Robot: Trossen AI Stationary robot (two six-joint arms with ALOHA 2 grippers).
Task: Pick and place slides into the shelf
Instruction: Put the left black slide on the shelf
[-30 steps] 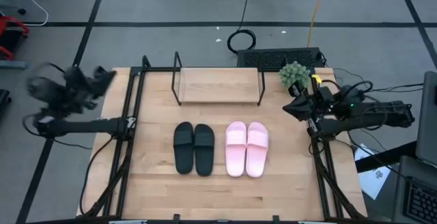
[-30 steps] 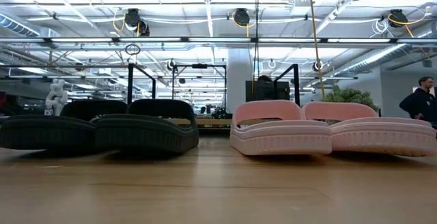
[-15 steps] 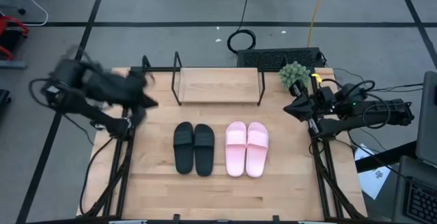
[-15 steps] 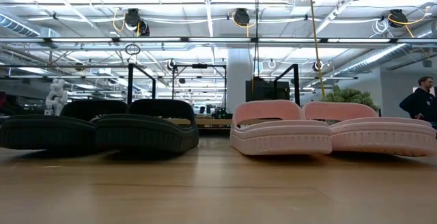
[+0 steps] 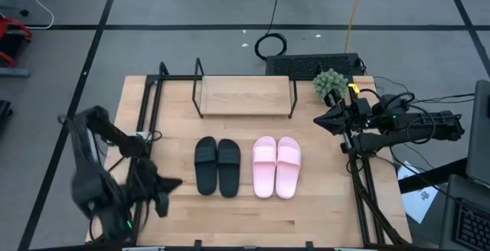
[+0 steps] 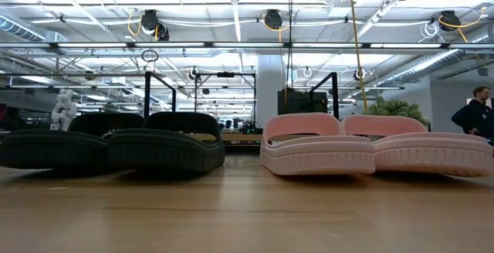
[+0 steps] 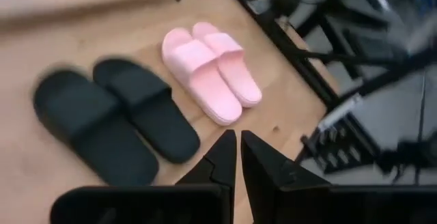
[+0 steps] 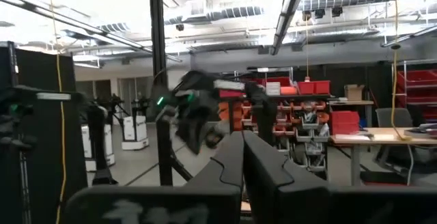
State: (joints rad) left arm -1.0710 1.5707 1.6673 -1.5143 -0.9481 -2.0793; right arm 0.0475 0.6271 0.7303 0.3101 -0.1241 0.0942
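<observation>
From above, the left gripper (image 5: 174, 183) hangs near the left front of the light wooden tabletop (image 5: 230, 213), its tip pointing toward the matte black pair of slides (image 5: 217, 166) just to its right; the pale pink pair of slides (image 5: 276, 166) lies beyond those, and the low black wire shelf with a light wooden board (image 5: 245, 96) sits well behind, empty. The right gripper (image 5: 320, 121) waits at the right edge, beside a small green potted plant (image 5: 330, 83). At table height, both pairs stand side by side, flat on the wood, no gripper touching them. Past the left wrist, its two dark fingers (image 7: 220, 162) are pressed nearly together, gripping nothing, with both pairs ahead. Past the right wrist, its fingers (image 8: 229, 162) are likewise closed and empty, facing the room.
</observation>
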